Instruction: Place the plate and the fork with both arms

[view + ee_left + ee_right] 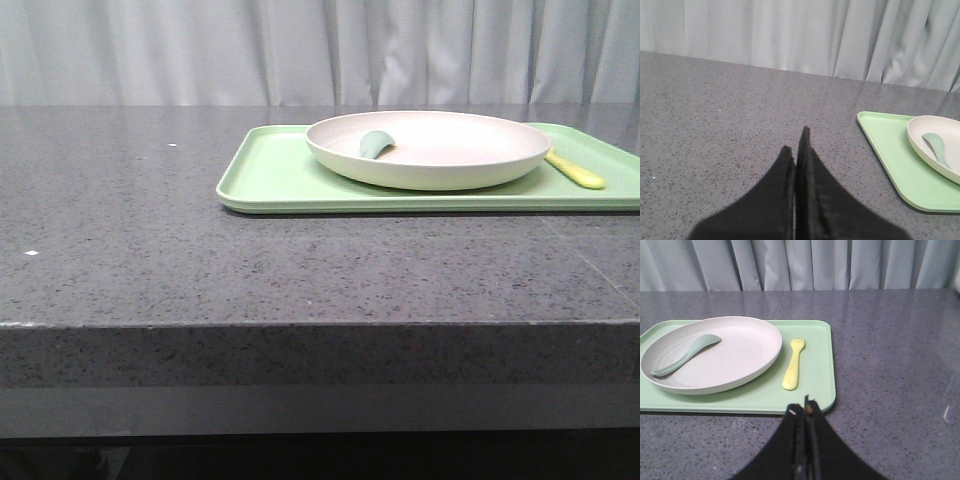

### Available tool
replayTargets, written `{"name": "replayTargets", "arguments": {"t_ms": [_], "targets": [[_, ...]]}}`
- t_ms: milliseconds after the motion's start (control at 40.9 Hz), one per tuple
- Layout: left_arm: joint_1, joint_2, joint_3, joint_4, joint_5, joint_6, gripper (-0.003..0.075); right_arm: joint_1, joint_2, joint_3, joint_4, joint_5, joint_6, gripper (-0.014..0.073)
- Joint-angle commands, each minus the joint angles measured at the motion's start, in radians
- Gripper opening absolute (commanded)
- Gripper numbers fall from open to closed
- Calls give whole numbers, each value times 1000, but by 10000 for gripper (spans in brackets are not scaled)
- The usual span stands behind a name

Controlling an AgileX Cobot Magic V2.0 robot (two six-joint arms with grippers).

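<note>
Left pincer point(799, 145): closed, empty, above bare desk point(120, 200), well apart from tray point(270, 180).
Plate point(440, 150): on tray, grey-green utensil point(375, 145) lying inside toward 9 o'clock.
Fork point(575, 170): on tray at plate's 3 o'clock, just beside rim.
Right pincer point(805, 412): closed, empty, near tray edge.
Progress: apparently none; both items ungrasped.

You see a dark grey speckled worktop point(150, 230) with a thick front edge. On it, toward two o'clock from the middle of the front view, a flat rectangular light-green tray point(270, 180) lies with rounded corners and a low raised lip. A dull grey-green utensil point(375, 145) sits at about ten o'clock of the tray's centre. Pale pleated curtains point(200, 50) hang behind the worktop at twelve o'clock.
</note>
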Motion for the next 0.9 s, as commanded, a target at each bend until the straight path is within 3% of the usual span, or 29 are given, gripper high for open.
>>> {"name": "replayTargets", "arguments": {"t_ms": [0,709,880], "targets": [[2,5,-29,-5,-76,0,-18,0,5,-25,-4,-91,-11,-69],[2,1,-20,-3,-80,0,-18,0,5,-25,-4,-91,-11,-69],[30,-142,76,12,-77,0,-18,0,5,-25,-4,-91,-11,-69]]}}
